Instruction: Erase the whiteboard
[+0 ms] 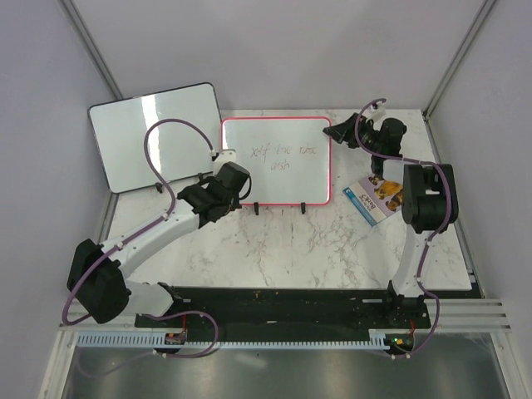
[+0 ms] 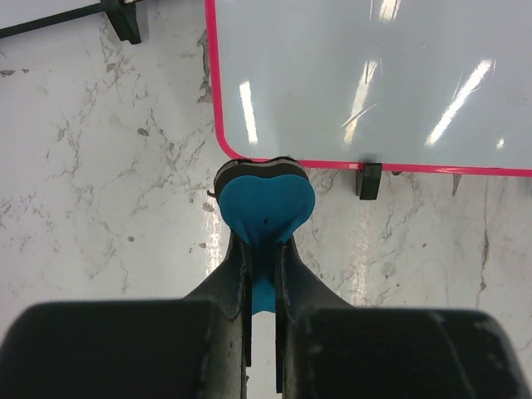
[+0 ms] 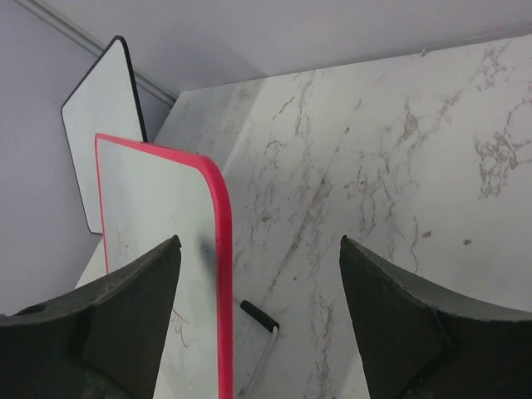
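Observation:
The whiteboard (image 1: 277,162), white with a pink-red frame and faint grey handwriting, stands at the middle back of the marble table. My left gripper (image 1: 214,206) is by its lower left corner. In the left wrist view this gripper (image 2: 263,245) is shut on a blue heart-shaped eraser (image 2: 266,199) with a dark pad, just short of the board's pink corner (image 2: 229,145). My right gripper (image 1: 342,131) is at the board's upper right corner. Its jaws (image 3: 259,241) are open, with the pink edge (image 3: 221,274) between them, close to the left finger (image 3: 125,307).
A black-framed white board (image 1: 154,137) leans against the wall at the back left. A printed packet (image 1: 378,198) lies to the right of the whiteboard, under the right arm. The whiteboard's black feet (image 2: 368,179) and wire stand (image 3: 259,317) rest on the table.

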`<state>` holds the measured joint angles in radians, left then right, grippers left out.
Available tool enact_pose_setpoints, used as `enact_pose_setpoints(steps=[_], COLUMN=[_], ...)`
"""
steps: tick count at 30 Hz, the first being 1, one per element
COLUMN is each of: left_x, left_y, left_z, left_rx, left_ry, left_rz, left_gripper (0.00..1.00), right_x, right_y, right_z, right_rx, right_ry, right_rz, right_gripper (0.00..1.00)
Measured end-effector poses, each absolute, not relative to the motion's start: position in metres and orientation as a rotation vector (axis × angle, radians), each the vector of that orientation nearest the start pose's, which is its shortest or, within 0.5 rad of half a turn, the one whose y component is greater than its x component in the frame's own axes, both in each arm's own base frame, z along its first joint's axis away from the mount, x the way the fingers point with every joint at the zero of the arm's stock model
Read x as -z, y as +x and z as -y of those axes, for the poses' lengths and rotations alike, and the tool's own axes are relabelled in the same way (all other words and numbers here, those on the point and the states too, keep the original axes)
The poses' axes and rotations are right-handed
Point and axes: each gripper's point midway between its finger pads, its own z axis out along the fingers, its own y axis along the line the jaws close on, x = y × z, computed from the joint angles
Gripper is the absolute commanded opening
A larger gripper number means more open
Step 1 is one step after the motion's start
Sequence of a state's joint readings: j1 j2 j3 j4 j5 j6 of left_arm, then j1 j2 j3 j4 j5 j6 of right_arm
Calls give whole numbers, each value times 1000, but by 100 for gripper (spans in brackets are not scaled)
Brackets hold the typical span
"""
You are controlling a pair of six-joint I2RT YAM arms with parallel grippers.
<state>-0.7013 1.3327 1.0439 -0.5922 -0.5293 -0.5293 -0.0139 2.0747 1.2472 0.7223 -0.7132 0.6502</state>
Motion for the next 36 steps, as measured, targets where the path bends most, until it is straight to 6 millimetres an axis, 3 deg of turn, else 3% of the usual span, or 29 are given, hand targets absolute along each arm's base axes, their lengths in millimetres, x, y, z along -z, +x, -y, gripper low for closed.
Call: enact_pose_setpoints(steps=[9,11,15,23,36], left_x=[-144,-144,-143,-146,-155], left_y=[302,305,306,312,338], left_z=[163,163,160,160,168], left_rx=[-23,-9,-7,23,50], left_ry=[-25,-35,-46,-71,-75], left_rz=[-2324,-2321,-2325,-2315,-2283], left_gripper=[2,2,2,2,2], right_x=[-173,-175,-168,-165,-158], right_y=[567,569,565,559,537], right_z=[-156,-163,-172,-174,-164], right_rx=[-1119,-1130,-1157,-1189,-1102], right_ry=[-92,-114,-137,-172,-298], right_rz=[-1706,-1704,-1723,-1727,-1736], right_gripper=[64,48,44,23,0])
